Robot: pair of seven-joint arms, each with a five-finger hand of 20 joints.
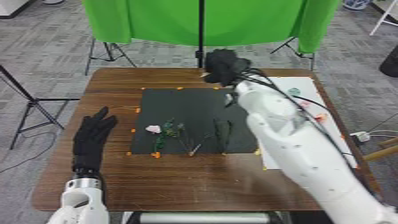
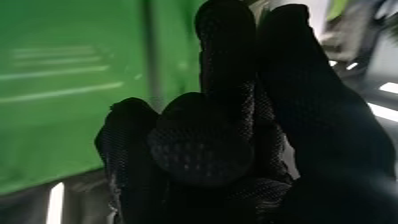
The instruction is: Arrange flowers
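Flower (image 1: pixel 154 129), pink, prob. ruffled, on rect. dk mat (image 1: pixel 182 107); L robot hand (image 1: pixel 91 137) straight-fingered, can't tell R robot hand's (image 1: pixel 226 65) state.

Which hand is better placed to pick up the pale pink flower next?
Probably the left hand: open, just left of the dark mat, it is nearer the pale pink flower, while the right hand is out by the table's far edge.

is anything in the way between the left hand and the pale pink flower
Nothing visible stands between the black-gloved left hand and the pale pink flower in the head view. Only brown wooden table, a small orange mark and the dark mat's edge lie between them.
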